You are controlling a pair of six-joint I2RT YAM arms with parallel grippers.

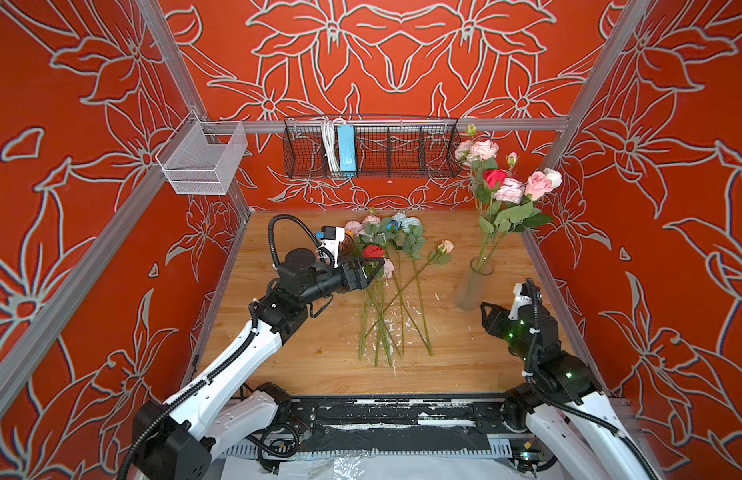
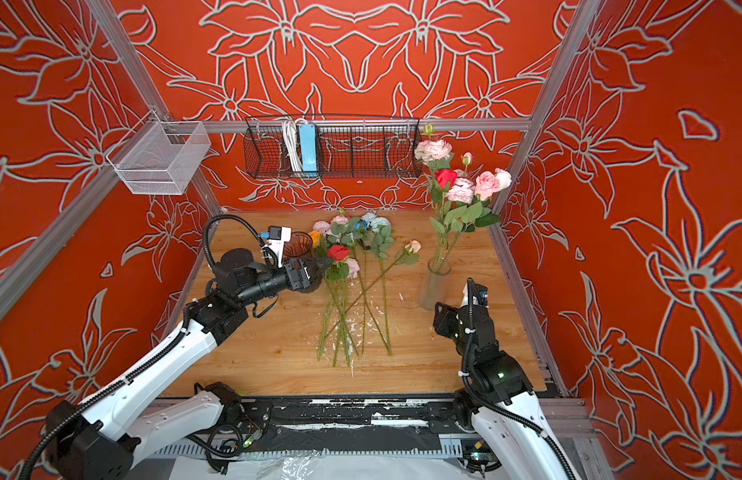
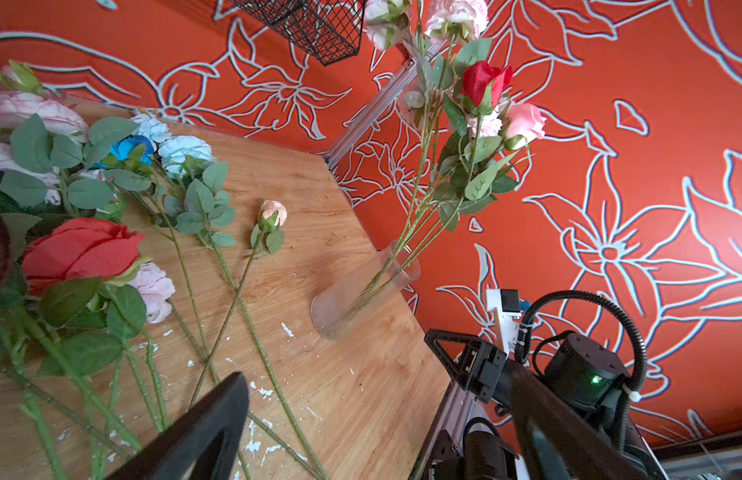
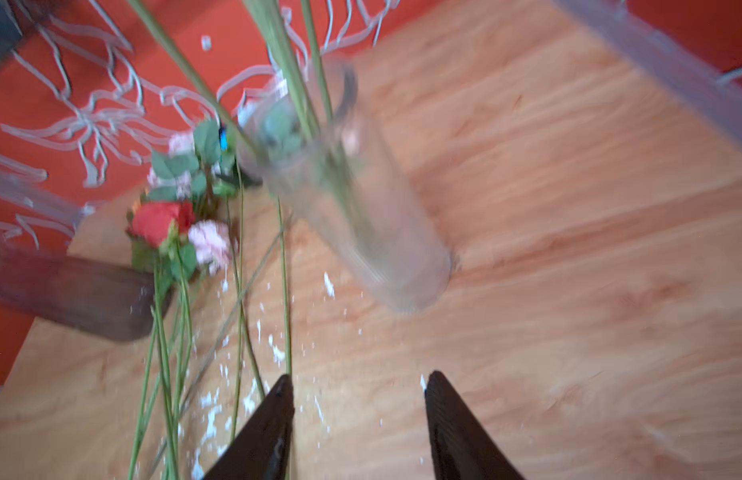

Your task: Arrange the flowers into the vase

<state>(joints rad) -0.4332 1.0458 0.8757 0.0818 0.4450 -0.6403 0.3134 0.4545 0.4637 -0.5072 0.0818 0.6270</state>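
A clear ribbed glass vase (image 1: pixel 471 286) (image 2: pixel 435 286) stands at the right of the wooden table (image 1: pixel 302 332), blurred in the right wrist view (image 4: pixel 361 224). It holds several flowers (image 1: pixel 506 185) (image 3: pixel 481 104) with pink, white and red blooms. More flowers (image 1: pixel 392 266) (image 2: pixel 352 266) lie in a loose pile at mid-table, blooms toward the back wall. My left gripper (image 1: pixel 375 266) (image 3: pixel 379 378) hovers wide open just left of the pile's red rose (image 3: pixel 80 251), holding nothing. My right gripper (image 1: pixel 486 308) (image 4: pixel 358 376) is open and empty, just in front of the vase's base.
An amber ribbed glass (image 2: pixel 296 245) stands beside my left gripper. A black wire basket (image 1: pixel 371 151) with a power strip and a white mesh basket (image 1: pixel 201 160) hang on the frame rails. White flecks litter the wood near the stems.
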